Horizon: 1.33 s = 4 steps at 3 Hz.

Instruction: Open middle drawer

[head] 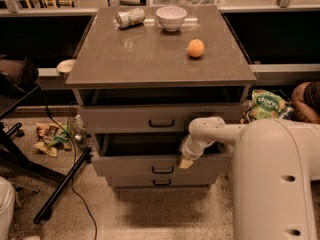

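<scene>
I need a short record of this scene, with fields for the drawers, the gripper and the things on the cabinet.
middle drawer: partly pulled out, front forward of the top drawer
gripper: at the middle drawer's upper front edge, right of its black handle
lowest drawer: set back behind the middle drawer's front
cabinet top: can on its side, white bowl, orange

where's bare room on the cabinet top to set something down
Bare: front half of the cabinet top, between can, orange and front edge. Crowded: the back edge, with can and bowl. The gripper is at the middle drawer.
</scene>
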Each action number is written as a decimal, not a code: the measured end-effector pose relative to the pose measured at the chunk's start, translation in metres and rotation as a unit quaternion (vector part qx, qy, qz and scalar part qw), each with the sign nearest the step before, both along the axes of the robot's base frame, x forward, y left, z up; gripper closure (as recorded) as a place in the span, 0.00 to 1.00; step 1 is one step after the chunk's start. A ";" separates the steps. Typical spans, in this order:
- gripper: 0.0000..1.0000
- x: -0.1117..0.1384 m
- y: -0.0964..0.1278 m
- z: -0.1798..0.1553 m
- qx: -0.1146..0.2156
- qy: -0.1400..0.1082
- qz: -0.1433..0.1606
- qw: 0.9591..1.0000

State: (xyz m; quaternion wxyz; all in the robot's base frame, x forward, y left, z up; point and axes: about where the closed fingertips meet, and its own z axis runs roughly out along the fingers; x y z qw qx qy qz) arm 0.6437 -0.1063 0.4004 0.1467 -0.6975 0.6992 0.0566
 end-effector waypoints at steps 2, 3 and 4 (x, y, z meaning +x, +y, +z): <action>0.59 0.000 0.000 0.000 0.000 0.000 0.000 1.000; 0.35 0.000 0.000 0.000 0.000 0.000 0.000 1.000; 0.11 0.000 0.000 0.000 0.000 0.000 0.000 1.000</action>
